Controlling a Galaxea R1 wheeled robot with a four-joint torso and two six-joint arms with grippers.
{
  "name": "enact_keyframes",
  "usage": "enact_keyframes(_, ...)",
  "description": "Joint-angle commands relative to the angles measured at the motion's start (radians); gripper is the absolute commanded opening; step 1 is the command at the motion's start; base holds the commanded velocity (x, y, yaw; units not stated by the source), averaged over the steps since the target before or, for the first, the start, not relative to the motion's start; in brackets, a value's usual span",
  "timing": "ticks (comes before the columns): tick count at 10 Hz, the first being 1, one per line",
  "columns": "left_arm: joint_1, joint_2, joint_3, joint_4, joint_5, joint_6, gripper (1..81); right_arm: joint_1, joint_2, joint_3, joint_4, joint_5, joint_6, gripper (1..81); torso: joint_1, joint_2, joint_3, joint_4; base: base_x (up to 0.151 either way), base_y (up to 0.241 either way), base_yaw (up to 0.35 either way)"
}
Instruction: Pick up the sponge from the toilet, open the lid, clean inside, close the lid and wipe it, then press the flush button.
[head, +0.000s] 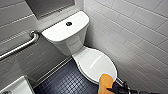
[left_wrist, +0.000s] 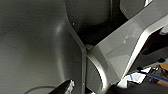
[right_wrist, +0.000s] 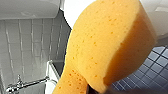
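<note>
My right gripper (head: 111, 89), at the lower right of the head view, is clamped on the sponge (head: 107, 82), which stands upright at the front edge of the toilet's (head: 65, 31) closed lid (head: 96, 62).

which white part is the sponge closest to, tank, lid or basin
The lid: the sponge is at its front edge; tank and basin are farther off.

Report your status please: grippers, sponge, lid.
Right gripper shut on sponge, at front edge of lid. Lid closed. No obstacle seen on toilet.
</note>
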Motion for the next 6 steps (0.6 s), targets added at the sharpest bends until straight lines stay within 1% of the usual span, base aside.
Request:
enact_keyframes(1, 0.02, -0.001, 0.02, -0.004, 0.116, 0.007, 81.1, 0.253, -0.001, -0.007, 0.102, -0.245, 0.0, 1.0, 0.0, 0.0, 0.0, 0.0, 0.0, 0.0, 0.0)
enact_keyframes(3, 0.019, -0.001, 0.018, -0.004, 0.116, 0.005, 81.1, 0.359, 0.113, -0.175, 0.105, -0.357, 0.009, 1.0, 0.0, 0.0, 0.0, 0.0, 0.0, 0.0, 0.0)
enact_keyframes(4, 0.019, -0.003, 0.016, -0.007, 0.116, 0.005, 81.1, 0.387, 0.181, -0.26, 0.103, -0.388, 0.017, 1.0, 0.0, 0.0, 0.0, 0.0, 0.0, 0.0, 0.0)
enact_keyframes(6, 0.019, -0.008, 0.013, -0.011, 0.116, 0.005, 81.1, 0.418, 0.345, -0.443, 0.091, -0.417, 0.017, 1.0, 0.0, 0.0, 0.0, 0.0, 0.0, 0.0, 0.0)
